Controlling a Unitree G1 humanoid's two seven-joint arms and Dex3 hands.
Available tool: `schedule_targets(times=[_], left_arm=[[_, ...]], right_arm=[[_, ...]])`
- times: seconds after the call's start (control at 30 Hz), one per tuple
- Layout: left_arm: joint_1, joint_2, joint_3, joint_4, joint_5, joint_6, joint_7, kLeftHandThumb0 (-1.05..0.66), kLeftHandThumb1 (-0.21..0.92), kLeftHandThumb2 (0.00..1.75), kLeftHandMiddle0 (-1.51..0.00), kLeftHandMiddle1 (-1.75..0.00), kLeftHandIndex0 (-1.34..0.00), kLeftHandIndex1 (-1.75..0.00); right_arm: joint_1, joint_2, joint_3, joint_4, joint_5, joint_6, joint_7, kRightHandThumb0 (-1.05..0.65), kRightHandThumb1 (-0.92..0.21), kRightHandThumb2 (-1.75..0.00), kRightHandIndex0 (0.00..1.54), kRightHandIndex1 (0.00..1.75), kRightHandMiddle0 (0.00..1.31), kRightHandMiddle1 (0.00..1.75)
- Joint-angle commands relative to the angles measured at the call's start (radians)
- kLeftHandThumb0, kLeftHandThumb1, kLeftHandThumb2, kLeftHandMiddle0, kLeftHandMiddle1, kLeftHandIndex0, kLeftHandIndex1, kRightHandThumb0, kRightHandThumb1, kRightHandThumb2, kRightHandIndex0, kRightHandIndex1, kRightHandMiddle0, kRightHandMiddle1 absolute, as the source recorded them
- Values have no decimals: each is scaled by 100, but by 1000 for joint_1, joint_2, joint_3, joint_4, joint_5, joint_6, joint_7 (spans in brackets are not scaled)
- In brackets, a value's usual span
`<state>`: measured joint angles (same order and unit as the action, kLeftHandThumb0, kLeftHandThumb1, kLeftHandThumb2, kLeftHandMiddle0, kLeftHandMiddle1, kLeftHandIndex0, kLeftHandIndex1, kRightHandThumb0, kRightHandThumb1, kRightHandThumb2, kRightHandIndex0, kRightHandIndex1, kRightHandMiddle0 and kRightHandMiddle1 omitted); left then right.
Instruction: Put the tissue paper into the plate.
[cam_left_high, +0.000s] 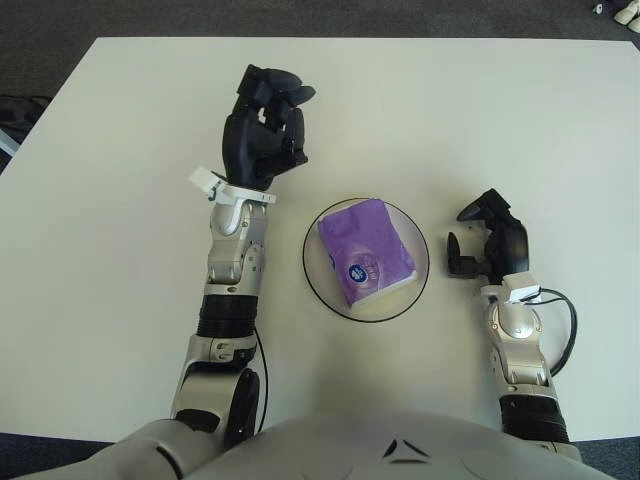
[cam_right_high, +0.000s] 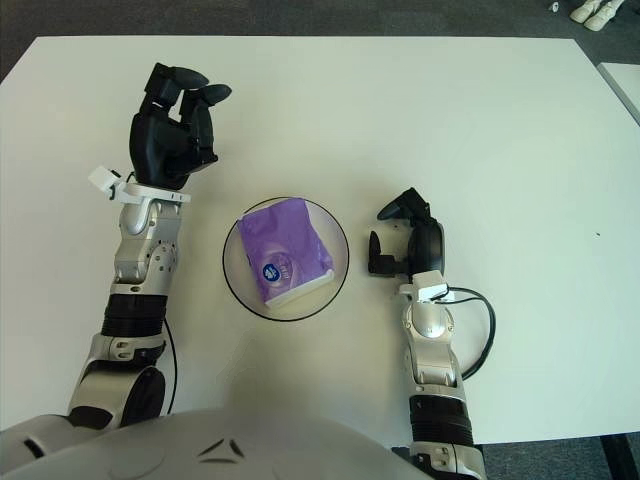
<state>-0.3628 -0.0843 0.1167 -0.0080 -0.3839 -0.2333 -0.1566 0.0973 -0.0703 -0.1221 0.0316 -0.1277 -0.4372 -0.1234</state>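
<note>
Left eye view: the purple tissue pack (cam_left_high: 366, 251) lies flat inside the clear round plate (cam_left_high: 318, 279), white end and logo toward the robot, fully within the rim. Judging by that, the placing step looks done. The left hand (cam_left_high: 262, 138) is up and to the left of the plate, apart from it, palm facing right and fingers (cam_left_high: 284, 92) curled loosely together at the top, gripping nothing. Its forearm runs straight up from the torso, so the hand reads as clear of the work zone (likely a retreat pose, but that's a guess). The right hand (cam_left_high: 490, 240) shows just to the right of the plate, not touching it, fingers parted and slack, holding nothing — idle. A black cable (cam_left_high: 565, 330) loops off its wrist. The white table (cam_left_high: 500, 120) carries nothing else near the plate.

Right eye view: same layout, shifted a little. The pack sits slightly askew in the plate, one corner close to the upper rim, nothing overhanging. Left hand is well to the plate's left with a clear strip of table between them; fingers bunched, no contact with anything. Right hand is beside the plate's right edge, thumb and fingers apart — whether it touches the table can't be told. At the top right corner, off the table, something white sits on the dark floor (cam_right_high: 400, 15).
</note>
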Motion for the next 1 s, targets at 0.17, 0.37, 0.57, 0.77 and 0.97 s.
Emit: schedule_targets(times=[0.17,0.37,0.57,0.77,0.97], left_arm=[[10,-57,34,46,31,-42,88,-1,29,127,-65,-150,-52,-175],[24,-90,44,66,66,-58,153,-1,30,126,-67,-148,-50,-175],[50,-96,41,102,116,-74,196,-1,32,123,-66,-148,-48,-175],[66,-88,33,129,155,-90,216,-1,37,118,-63,-148,-45,-175],[110,-46,41,175,157,-77,181,-1,37,120,-61,-152,-44,-175]], right_arm=[[24,3,1,28,12,57,8,-1,-2,-164,88,167,58,175],[29,8,3,10,14,80,9,-1,-2,-164,88,167,58,175],[31,6,4,6,16,75,15,-1,-2,-164,88,167,58,175],[30,5,3,7,14,75,14,-1,-2,-165,88,167,58,175],[29,11,2,9,12,73,4,-1,-2,-164,88,166,58,175]])
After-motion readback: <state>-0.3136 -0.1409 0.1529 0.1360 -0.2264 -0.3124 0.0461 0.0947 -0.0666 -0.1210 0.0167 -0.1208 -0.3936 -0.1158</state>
